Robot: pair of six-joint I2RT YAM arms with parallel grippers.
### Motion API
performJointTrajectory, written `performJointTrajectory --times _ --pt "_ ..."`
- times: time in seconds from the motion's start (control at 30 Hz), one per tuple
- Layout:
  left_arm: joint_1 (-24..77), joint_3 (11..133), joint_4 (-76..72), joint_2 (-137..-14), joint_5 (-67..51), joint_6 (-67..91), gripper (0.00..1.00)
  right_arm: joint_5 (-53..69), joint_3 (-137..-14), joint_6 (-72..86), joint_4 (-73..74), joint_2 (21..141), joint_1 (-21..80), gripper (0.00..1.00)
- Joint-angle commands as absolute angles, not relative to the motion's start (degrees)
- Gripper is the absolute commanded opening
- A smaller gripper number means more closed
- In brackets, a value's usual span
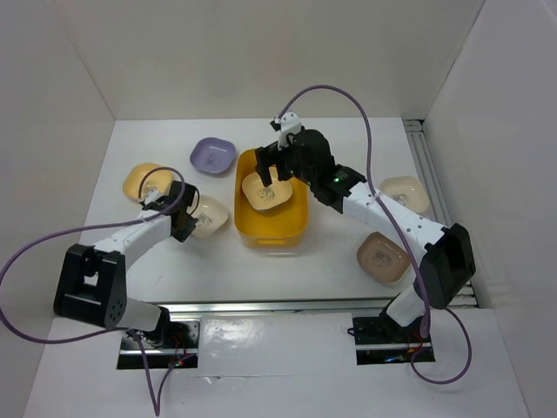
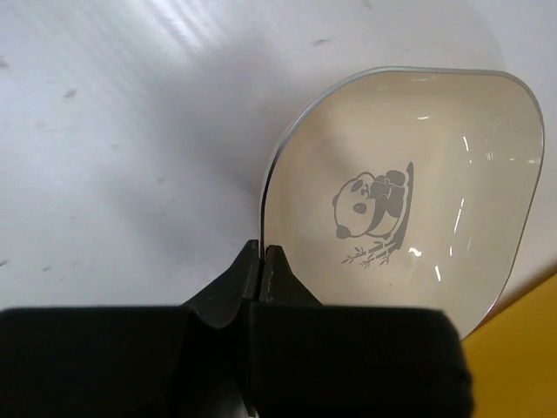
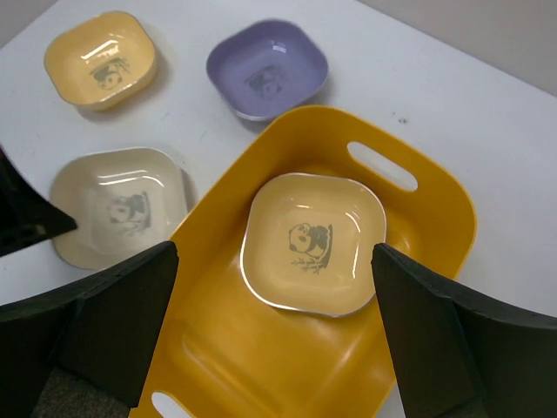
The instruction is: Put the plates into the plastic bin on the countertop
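The yellow-orange plastic bin (image 1: 294,228) stands mid-countertop; its floor also shows in the right wrist view (image 3: 261,357). A yellow panda-print plate (image 1: 266,193) lies inside it, toward the far end (image 3: 313,242). My right gripper (image 1: 268,171) hangs open and empty above that plate (image 3: 274,300), with a finger on each side. My left gripper (image 1: 186,214) is shut on the near rim of a cream plate (image 1: 209,218) that sits on the countertop just left of the bin. In the left wrist view the fingertips (image 2: 275,261) pinch the cream plate's (image 2: 400,192) edge.
A lavender plate (image 1: 213,157) and a yellow plate (image 1: 146,180) sit at the back left. A pale plate (image 1: 406,192) and a brown plate (image 1: 383,258) sit right of the bin. White walls bound the countertop, with a metal rail (image 1: 431,165) on the right.
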State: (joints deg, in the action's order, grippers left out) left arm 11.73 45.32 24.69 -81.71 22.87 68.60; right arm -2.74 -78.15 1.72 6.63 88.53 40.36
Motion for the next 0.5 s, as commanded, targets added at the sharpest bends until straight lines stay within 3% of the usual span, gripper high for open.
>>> performJointTrajectory --times 0.0,0.13,0.23,0.37,0.47 --pt "11.77 45.35 35.85 -74.21 27.59 72.33 0.00 -5.44 -76.73 2.64 2.90 86.57 40.52 0.99" --pt "13.00 47.89 40.34 -57.19 31.46 73.75 0.00 -7.99 -75.59 5.18 2.29 84.73 39.02 0.99" --pt "13.53 49.39 35.52 -51.87 29.89 68.30 0.00 -9.04 -74.10 6.76 2.29 83.15 36.75 0.99" --pt "15.28 54.48 29.11 -52.81 23.48 62.85 0.00 -17.11 -73.04 11.06 3.86 80.34 34.11 0.99" --pt "17.91 59.84 22.62 -60.36 17.68 57.58 0.00 -17.93 -71.81 13.09 5.35 77.97 30.25 0.99"
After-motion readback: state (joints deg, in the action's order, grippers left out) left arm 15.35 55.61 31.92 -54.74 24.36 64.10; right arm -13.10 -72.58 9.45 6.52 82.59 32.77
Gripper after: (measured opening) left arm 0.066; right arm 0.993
